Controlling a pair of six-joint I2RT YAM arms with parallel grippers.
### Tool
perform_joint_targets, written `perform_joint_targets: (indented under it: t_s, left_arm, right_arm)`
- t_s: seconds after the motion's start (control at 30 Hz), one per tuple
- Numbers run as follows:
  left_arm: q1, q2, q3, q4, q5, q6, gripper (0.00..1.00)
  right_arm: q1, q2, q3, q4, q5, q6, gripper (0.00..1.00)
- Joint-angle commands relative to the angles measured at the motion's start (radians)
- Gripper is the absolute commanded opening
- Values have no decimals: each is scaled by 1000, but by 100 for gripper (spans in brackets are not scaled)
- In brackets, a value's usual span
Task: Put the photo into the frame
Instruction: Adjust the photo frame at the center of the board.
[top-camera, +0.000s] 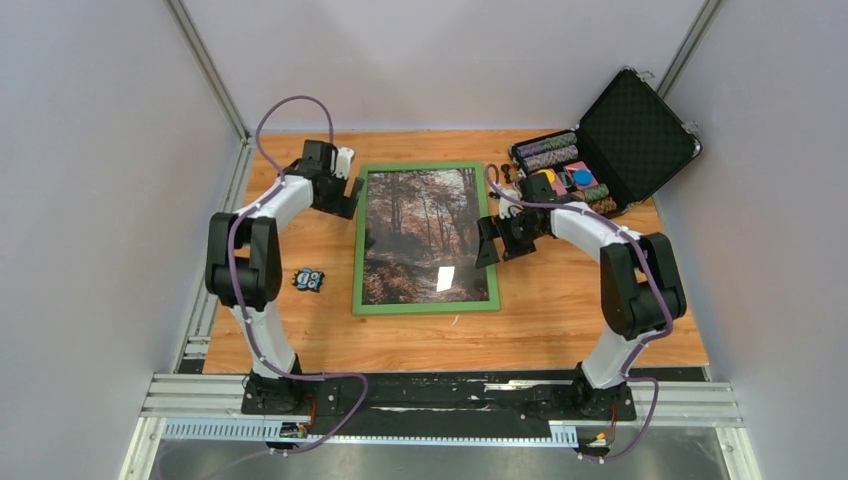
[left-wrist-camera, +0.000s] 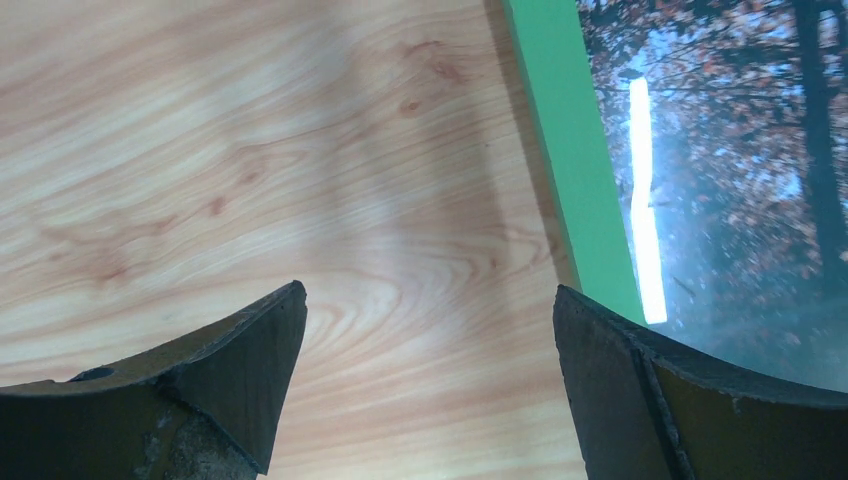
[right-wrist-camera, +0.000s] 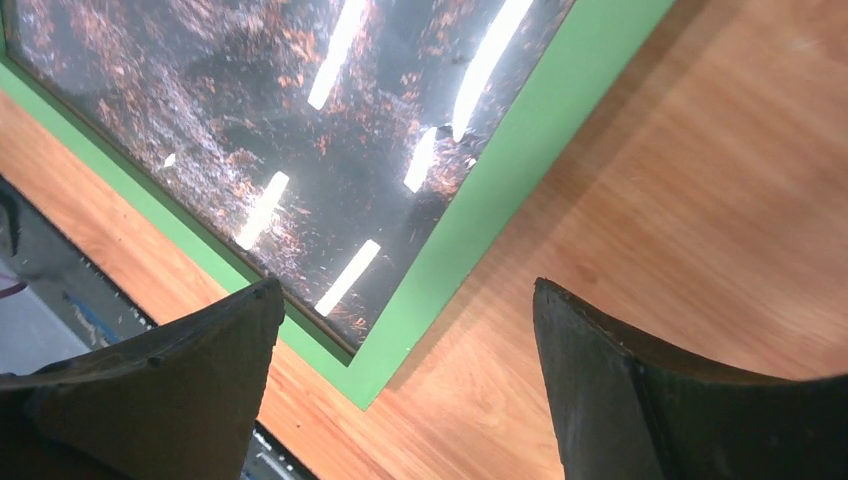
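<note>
Top external view: we see the large thin-railed green wooden picture frame (top-camera: 425, 307) lying flat, green side up, mid-way across the orange-brown wood-grain table (top-camera: 560, 330)
Photo: the big rectangular misty autumn forest print (top-camera: 420, 235) fills the frame's opening edge to edge, so we judge the task all but finished
Left gripper (top-camera: 345, 200): jaws spread wide, holding nothing, over bare table just beside the frame's far left corner
Right gripper (top-camera: 487, 243): also wide and empty, at the right rail about half-way along
Risk: we think a spread finger could catch a thin rail as the arm lifts away, dragging or tipping the frame; we cannot tell whether the print is secured from behind, so a jolt might unseat it
Surfaces: flat matte green rails with square corners; the picture face is glossy and mirrors bright light strips; the tabletop looks smooth and hard
Nearby: an open black foam-lined case of chips (top-camera: 620, 140) at the far right, a small gap from the frame
</note>
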Motion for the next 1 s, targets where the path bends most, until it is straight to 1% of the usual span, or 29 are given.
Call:
perform_joint_targets:
  t_s: [0.0,0.2,0.3,0.37,0.5,0.6,0.8,0.9,0.97]
  left_arm:
    - [17,-204,-69,127,-40,-5,100]
    - [26,-350,-217,272,-26,-47,100]
    - [30,-386,-266,331,-18,-56,100]
    - [37,-404,-294,358,13,-66,100]
    - [66,-443,-357,418,32,-91,100]
    - [93,-487,-388,462,35,-114,100]
    - [126,-601,-460,540,55,-120,100]
    - [134,-685,-490,546,69,-120,100]
    - [135,-734,-498,529,79,-120,100]
  right_arm:
    - [-1,-115,22,78,108,-22,93]
    - [-6,-139,54,115,155,-23,94]
    - [-9,-130,77,130,188,-27,94]
    - [-17,-129,84,154,212,-25,95]
    - [-39,-126,108,200,290,-1,98]
    - [-69,-123,126,223,333,34,99]
    - [-145,-133,133,230,330,87,100]
    - [-183,-173,114,230,337,86,100]
    - [-218,-212,100,229,333,114,100]
